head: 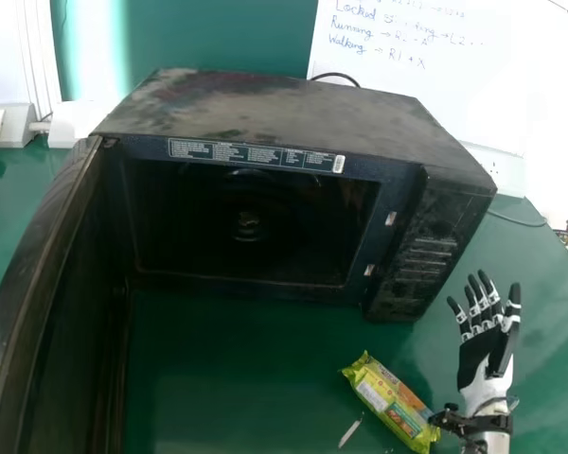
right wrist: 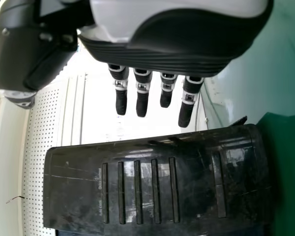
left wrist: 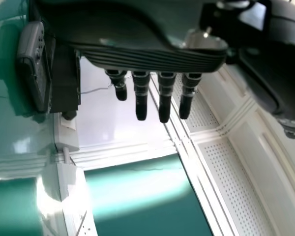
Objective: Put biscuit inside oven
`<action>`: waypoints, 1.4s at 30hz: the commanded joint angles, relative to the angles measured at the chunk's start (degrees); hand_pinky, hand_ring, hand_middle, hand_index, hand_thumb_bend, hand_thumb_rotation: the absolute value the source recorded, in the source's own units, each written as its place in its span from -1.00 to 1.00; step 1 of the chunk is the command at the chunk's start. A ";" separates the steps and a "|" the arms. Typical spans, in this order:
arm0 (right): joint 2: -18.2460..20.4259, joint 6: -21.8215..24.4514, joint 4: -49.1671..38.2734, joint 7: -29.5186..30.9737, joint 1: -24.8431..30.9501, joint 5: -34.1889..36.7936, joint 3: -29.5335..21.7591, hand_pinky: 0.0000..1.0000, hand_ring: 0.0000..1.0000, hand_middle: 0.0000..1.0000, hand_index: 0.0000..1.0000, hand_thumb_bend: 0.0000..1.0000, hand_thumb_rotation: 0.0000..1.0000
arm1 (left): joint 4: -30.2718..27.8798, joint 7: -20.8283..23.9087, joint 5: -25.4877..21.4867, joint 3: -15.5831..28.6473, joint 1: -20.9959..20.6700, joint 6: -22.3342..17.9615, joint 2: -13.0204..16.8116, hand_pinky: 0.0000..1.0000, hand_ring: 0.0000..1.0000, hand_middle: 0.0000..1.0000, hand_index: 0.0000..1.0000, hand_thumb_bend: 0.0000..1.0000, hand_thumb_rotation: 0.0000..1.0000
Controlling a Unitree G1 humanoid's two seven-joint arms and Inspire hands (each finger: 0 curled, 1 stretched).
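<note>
Yellow-green wrapping encloses the biscuit packet (head: 393,402), which is laid flat on the bench (head: 246,378) before the oven (head: 293,104), farther in from the bench's right edge than the right hand (head: 488,350). That hand's fingers are held straight and slightly spread, with nothing pinched; the left hand (left wrist: 152,59) is seen in its wrist view, its fingers also straight, a little apart.

The packet's near end is overlapped by the right wrist, though contact cannot be told. If the arm were swung inward low, the packet could be shoved askew by the wrist before being grasped. Its contents could be crushed by too hard a squeeze. On the way in, the control panel (head: 426,251) could be struck by the knuckles, since it stands between hand and cavity, or the packet could be snagged on the opening's lower lip if lifted too little.
</note>
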 commanded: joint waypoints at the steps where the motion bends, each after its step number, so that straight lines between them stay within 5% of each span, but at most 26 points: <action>1: 0.62 -1.23 0.24 -0.56 -0.71 -0.91 0.52 0.70 0.80 0.86 0.83 0.69 0.93 | 1.37 -1.26 -1.79 0.78 -0.75 0.73 1.51 0.98 0.83 0.87 0.86 0.97 1.00; 15: 0.92 -4.07 0.56 -0.87 -0.18 -5.41 2.55 0.69 0.79 0.87 0.85 0.63 1.00 | 6.16 -5.56 -7.84 3.08 -4.79 4.06 5.24 1.00 0.88 0.93 0.94 0.99 1.00; 23: -6.85 -4.17 -4.44 2.45 3.43 -13.35 3.19 0.68 0.87 0.97 0.96 0.91 0.22 | 4.61 -5.32 -6.90 2.83 -3.92 3.62 3.84 1.00 0.88 0.93 0.94 1.00 1.00; 42: -14.98 1.26 -11.61 4.90 7.40 -19.70 3.31 0.63 0.86 0.91 0.86 1.00 -0.06 | 2.91 -4.61 -3.88 2.86 -2.19 2.04 2.68 1.00 0.87 0.92 0.93 1.00 1.00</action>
